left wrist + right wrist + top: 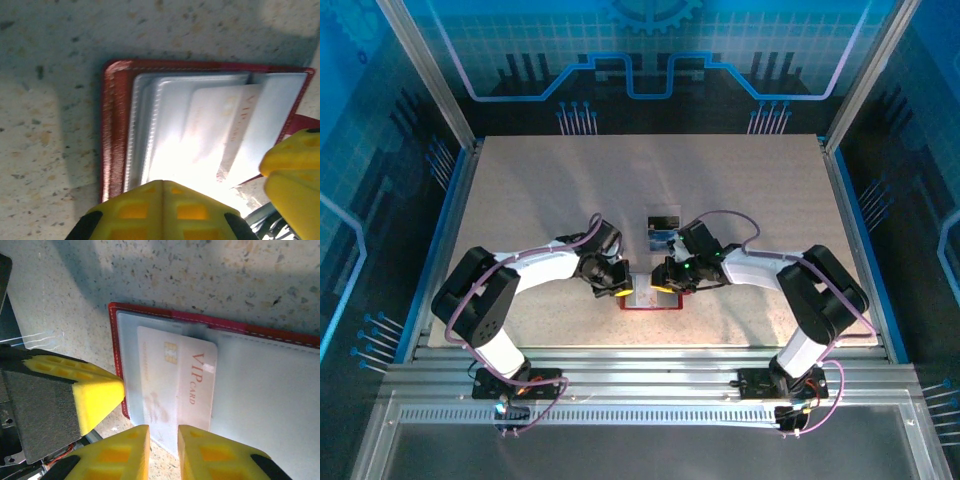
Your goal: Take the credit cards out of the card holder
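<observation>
The dark and blue cards (663,231) lie on the desk (540,200) beyond the open card holder (280,335); the pale VIP card (175,380) (partly out of its pocket) is left, the right gripper (164,434) with jaws slightly parted astride it, the left gripper (162,194) clenched.

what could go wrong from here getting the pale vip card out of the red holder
1. The right gripper stands slightly open at the pale card, right where the clear pocket lies. Closing may pinch the pocket too and drag the card holder.
2. The left gripper, shut, sits at just one edge of the holder, so the far side might lift or slide during a pull.
3. The grippers are close together and could bump.
</observation>
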Motion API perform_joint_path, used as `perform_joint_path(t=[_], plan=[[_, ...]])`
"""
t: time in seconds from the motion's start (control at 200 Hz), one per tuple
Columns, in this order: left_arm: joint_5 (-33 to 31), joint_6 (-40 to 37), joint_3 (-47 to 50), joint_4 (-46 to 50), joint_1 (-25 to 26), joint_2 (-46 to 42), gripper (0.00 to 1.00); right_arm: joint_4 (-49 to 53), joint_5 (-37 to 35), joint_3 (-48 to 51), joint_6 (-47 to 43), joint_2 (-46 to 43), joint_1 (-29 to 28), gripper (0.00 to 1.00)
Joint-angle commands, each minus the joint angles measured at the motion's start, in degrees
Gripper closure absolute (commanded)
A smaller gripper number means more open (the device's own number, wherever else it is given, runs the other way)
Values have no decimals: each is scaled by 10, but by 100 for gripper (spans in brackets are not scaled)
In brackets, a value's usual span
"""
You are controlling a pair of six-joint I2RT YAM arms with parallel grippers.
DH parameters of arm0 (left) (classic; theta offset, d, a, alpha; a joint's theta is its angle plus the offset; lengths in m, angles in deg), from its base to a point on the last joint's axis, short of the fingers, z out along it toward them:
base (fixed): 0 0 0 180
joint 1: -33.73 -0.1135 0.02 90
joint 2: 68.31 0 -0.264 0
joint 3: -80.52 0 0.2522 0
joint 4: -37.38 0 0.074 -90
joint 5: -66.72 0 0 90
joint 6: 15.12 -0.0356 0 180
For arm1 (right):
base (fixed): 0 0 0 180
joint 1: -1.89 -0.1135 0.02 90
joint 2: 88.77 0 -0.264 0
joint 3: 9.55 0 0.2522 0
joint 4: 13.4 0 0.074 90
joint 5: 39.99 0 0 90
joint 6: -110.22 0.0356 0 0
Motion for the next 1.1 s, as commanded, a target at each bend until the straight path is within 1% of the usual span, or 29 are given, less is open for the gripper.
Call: perform_joint_path(t=[0.0, 0.105, 0.22, 0.505, 1.096], plan=[[3, -18, -37, 30, 11, -6, 100, -1, 2, 10, 0, -10, 8, 78], [3, -24, -50, 38, 20, 10, 100, -10, 6, 19, 4, -7, 13, 78], [-15, -31, -59, 57, 27, 26, 100, -26, 15, 27, 8, -4, 17, 77], [-30, -38, -55, 64, 29, 49, 100, -56, 35, 36, 12, 16, 24, 76], [-32, -37, -42, 62, 29, 59, 100, -61, 51, 36, 0, 58, 30, 75]])
